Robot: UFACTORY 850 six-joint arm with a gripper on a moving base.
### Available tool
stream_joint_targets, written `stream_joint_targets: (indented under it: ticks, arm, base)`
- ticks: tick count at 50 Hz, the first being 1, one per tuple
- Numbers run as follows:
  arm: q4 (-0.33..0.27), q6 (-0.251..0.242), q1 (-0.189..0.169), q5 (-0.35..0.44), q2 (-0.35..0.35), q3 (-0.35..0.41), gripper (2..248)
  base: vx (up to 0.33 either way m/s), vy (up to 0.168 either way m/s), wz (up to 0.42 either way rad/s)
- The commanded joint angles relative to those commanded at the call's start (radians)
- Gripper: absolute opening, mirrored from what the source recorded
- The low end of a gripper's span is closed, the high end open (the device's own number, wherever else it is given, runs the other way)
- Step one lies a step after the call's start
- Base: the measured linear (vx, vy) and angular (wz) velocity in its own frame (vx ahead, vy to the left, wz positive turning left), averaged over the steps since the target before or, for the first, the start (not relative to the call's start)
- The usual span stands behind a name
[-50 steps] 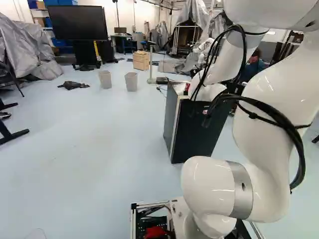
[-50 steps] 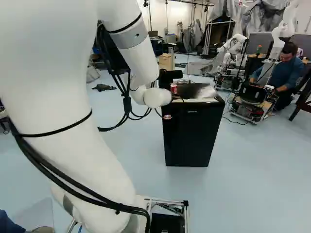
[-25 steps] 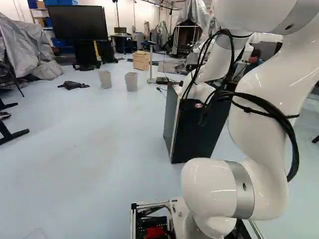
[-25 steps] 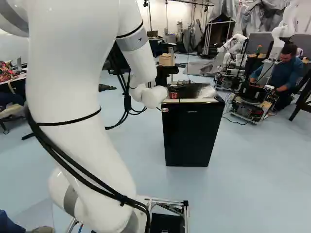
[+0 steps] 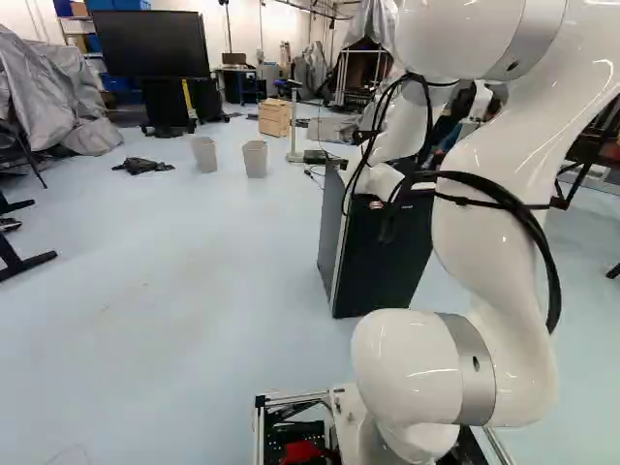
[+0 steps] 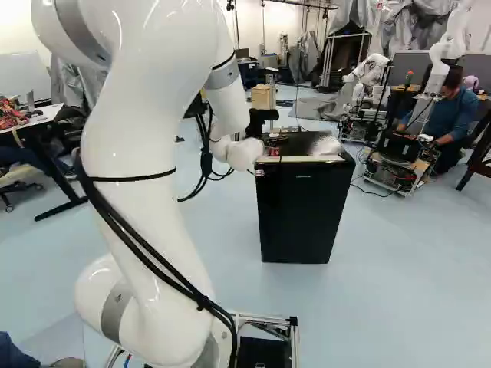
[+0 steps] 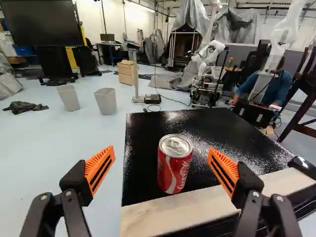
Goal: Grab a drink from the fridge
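Reaching the arm point(image 6: 138, 199) over to the black fridge point(image 6: 299, 215), with gripper point(image 6: 261, 120) open and orange pads point(image 7: 99, 170) well apart. Facing a red drink can point(image 7: 174, 170), upright on the fridge's glossy black top point(image 7: 219, 131), near the pale front edge point(image 7: 173, 215). Sighted between and ahead of both pads, ungripped. Noting two grey bins point(image 5: 255, 159) on the floor, left of the fridge in the left base view.

got red w/ a wht swirl on the can point(image 7: 168, 170), silver on its lid point(image 7: 176, 145); orange w/ blk stripes on the pads point(image 7: 99, 169); blk on the fridge point(image 6: 301, 218), w/ cream on its front strip point(image 7: 173, 212); wht w/ grey bands on the arm point(image 6: 142, 230); blk on its cables point(image 6: 203, 302); pale blue on the floor point(image 5: 194, 271); lt grey on the bins point(image 5: 255, 160); tan on the crate point(image 5: 274, 120).
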Motion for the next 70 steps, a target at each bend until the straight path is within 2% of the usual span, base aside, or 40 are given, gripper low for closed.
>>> stream_joint_targets:
  ticks: [13,27,28,32,33,38,39,43,44,48,49,70]
  arm:
    - [0.0,0.0,-0.013,0.0,-0.056,-0.042,247]
    - [0.0,0.0,-0.014,0.0,-0.08,-0.067,247]
    - [0.0,0.0,-0.014,0.0,-0.08,-0.068,225]
    - [0.0,0.0,-0.014,0.0,-0.081,-0.069,225]
    - [0.0,0.0,-0.014,0.0,-0.081,-0.069,188]
    - [0.0,0.0,-0.014,0.0,-0.081,-0.069,188]
    - [0.0,0.0,-0.014,0.0,-0.081,-0.069,150]
    - [0.0,0.0,-0.014,0.0,-0.081,-0.069,150]
    - [0.0,0.0,-0.014,0.0,-0.081,-0.069,112]
    - [0.0,0.0,-0.014,0.0,-0.08,-0.069,112]
    - [0.0,0.0,-0.014,0.0,-0.079,-0.069,99]
    - [0.0,0.0,-0.014,0.0,-0.041,-0.067,99]
  base:
    - [0.0,0.0,0.0]
    - [0.0,0.0,0.0]
    - [0.0,0.0,0.0]
    - [0.0,0.0,0.0]
    - [0.0,0.0,0.0]
    - [0.0,0.0,0.0]
    - [0.0,0.0,0.0]
    - [0.0,0.0,0.0]
    - [0.0,0.0,0.0]
    - [0.0,0.0,0.0]
    - [0.0,0.0,0.0]
    - [0.0,0.0,0.0]
